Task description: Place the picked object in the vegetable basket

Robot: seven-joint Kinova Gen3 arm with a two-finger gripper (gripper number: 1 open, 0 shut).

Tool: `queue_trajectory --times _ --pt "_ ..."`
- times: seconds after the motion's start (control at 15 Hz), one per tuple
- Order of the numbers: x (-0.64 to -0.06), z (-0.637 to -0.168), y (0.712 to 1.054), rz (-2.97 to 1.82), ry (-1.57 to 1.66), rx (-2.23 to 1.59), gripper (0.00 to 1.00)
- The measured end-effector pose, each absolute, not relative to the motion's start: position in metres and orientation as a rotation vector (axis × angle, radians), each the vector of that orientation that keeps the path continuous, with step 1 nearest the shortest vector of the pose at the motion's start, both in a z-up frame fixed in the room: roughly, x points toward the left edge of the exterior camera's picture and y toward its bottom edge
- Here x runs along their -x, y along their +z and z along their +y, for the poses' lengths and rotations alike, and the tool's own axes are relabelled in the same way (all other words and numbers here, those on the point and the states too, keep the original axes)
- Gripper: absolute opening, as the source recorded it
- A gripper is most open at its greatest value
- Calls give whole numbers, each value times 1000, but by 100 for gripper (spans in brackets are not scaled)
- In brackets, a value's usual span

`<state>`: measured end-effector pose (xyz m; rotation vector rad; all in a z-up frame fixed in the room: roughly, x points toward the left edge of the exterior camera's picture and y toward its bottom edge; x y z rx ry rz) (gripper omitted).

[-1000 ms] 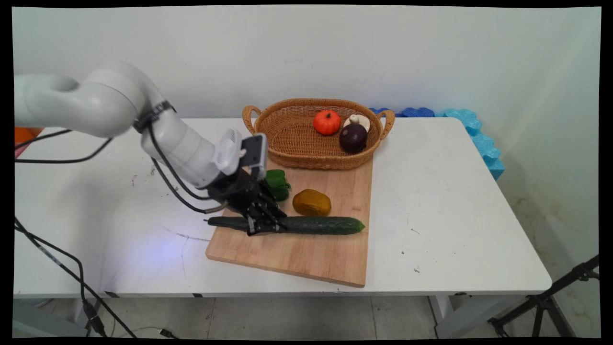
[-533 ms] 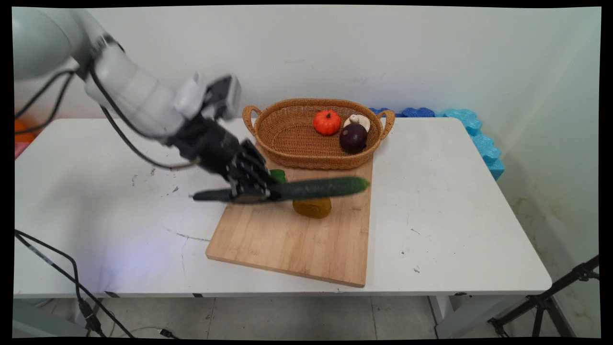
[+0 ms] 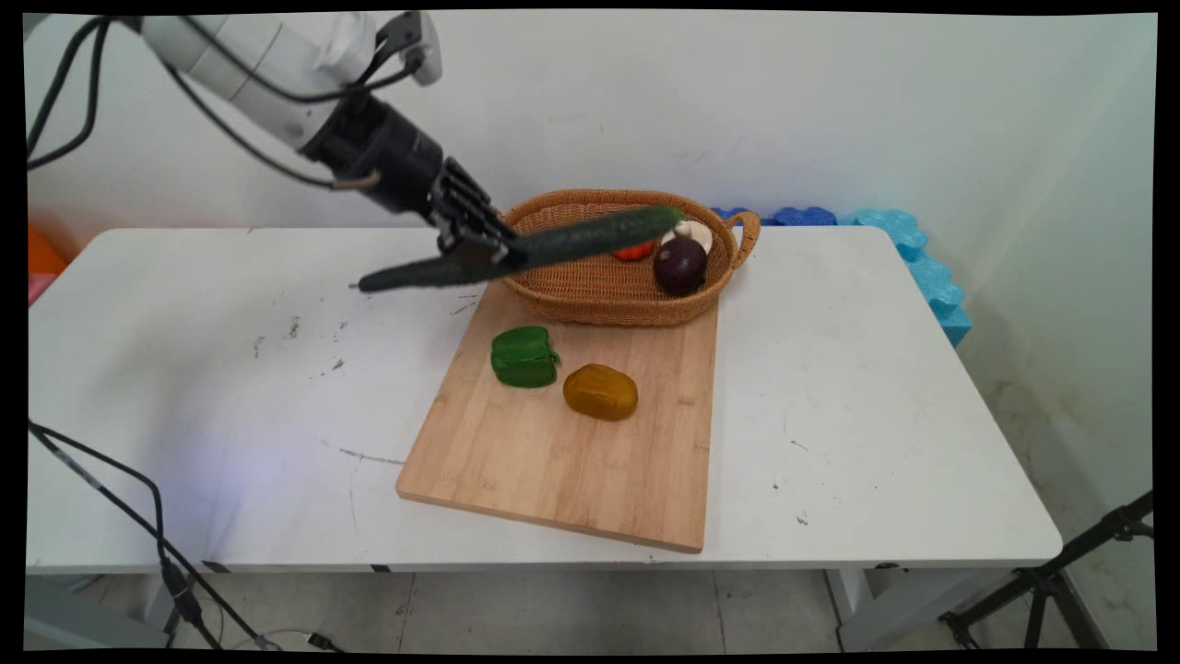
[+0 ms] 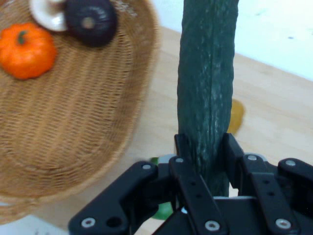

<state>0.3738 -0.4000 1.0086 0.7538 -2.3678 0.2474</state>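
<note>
The gripper is clamped tight on a cucumber, holding it in the air over the basket's near rim.

The main view is taken from above the table's near side, facing the wall. The hand view is shot close along the gripper. Shared: the basket beside the jaws.

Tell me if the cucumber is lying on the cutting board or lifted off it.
Lifted off: the pincer holds the cucumber in the air, above the basket, clear of the cutting board.
</note>
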Motion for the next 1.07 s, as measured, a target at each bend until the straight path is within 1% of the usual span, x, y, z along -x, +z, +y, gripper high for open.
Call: queue_trajectory --times 0.27,0.6,1.07 --pt "-380 -446 1007 -2375 291 -873 0" --pt "-377 -500 989 -2390 317 -996 0" --pt "-374 -548 960 -2403 310 -1119 0"
